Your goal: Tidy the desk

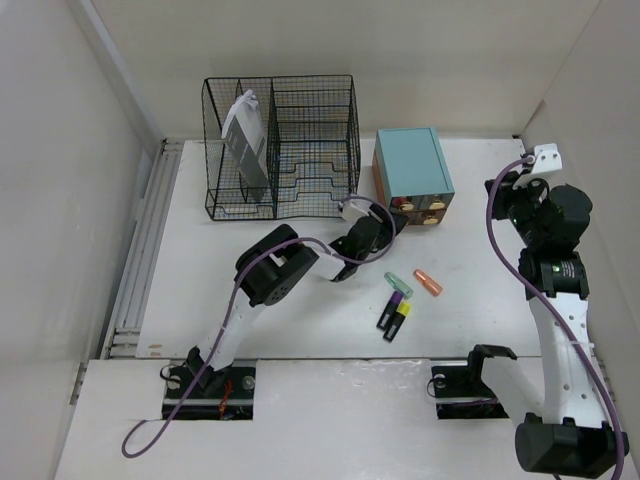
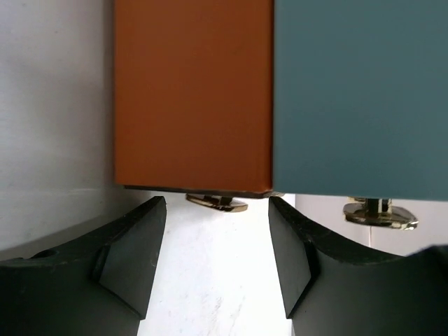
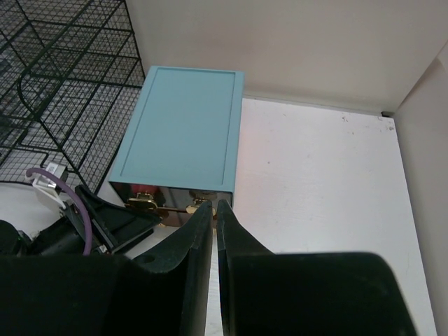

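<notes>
The white desk [image 1: 250, 210] holds a teal drawer box [image 1: 412, 163] at the back. My left gripper [image 1: 392, 220] is open and empty at the box's front. In the left wrist view its fingers [image 2: 133, 255] stand on either side of a brass knob [image 2: 217, 203] under the orange side panel [image 2: 192, 94], without touching it. The box's teal top, with a second knob [image 2: 380, 213] past its edge, is beside it. My right gripper [image 3: 213, 208] is shut and empty, held up at the right [image 1: 508, 195], looking down on the box [image 3: 183, 129].
A black wire-mesh rack [image 1: 300, 150] with a grey booklet [image 1: 245, 135] stands at the back left. Highlighters lie mid-desk: a purple one [image 1: 392, 303], a yellow one [image 1: 398, 320], a teal-capped one [image 1: 398, 284] and an orange piece [image 1: 428, 282]. White walls close in the sides.
</notes>
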Motion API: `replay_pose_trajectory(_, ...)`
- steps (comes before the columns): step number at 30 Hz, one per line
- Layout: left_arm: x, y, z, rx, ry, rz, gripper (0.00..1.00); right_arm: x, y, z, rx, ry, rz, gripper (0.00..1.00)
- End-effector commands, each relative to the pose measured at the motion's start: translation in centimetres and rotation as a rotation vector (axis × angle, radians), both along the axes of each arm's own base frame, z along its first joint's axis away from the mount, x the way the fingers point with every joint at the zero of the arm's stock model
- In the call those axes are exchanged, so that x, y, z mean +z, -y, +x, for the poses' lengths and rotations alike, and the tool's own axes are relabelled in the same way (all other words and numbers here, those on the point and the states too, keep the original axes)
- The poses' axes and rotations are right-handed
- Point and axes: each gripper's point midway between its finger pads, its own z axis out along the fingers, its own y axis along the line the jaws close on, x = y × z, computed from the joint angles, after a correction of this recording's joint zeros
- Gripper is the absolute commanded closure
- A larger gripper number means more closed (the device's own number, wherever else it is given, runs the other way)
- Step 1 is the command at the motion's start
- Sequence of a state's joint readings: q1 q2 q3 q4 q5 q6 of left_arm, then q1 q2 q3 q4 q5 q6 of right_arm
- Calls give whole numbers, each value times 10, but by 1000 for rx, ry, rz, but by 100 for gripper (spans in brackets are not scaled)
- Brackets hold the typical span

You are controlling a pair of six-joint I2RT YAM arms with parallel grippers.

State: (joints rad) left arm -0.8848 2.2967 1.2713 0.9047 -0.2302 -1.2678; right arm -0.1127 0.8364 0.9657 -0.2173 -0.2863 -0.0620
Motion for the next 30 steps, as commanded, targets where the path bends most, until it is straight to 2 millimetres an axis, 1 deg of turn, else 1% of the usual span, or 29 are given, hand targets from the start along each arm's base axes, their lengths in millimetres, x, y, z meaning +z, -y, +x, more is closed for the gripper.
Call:
replay_pose_trajectory(1,23,9,9,24,34,-47,43,14,4,-1,-21,51,7,88)
replay_pose_trajectory(3,30,12,12,26,37,-64,43,14,4,-1,-21,51,7,88)
replay_pose_trajectory(5,32,12,14,35,38,-62,45,14,4,-1,-21,51,7,88)
replay_pose_trajectory(6,27,11,15,44,34,-54,46,14,4,-1,-21,51,7,88)
replay_pose_trajectory(8,29,13,17,44,35,-55,46,14,4,-1,-21,51,7,88)
replay_pose_trajectory(10,25,10,17,54,26,-39,47,14,3,-1,-22,50,16,88)
replay_pose_trajectory(11,30,12,19,54,32,-48,47,17,3,-3,-21,59,15,88)
replay_pose_trajectory(13,25,11,18,54,20,-32,47,17,5,-3,-31,59,15,88)
replay_pose_trajectory(16,25,10,19,67,17,-39,47,17,5,-3,-31,59,15,88)
replay_pose_trajectory(17,17,9,19,67,5,-23,47,17,5,-3,-31,59,15,88)
replay_pose_trajectory(27,18,8,20,81,-4,-38,61,17,5,-3,-31,59,15,88)
replay_pose_trajectory(30,18,7,21,92,-7,-44,63,17,5,-3,-31,59,15,88)
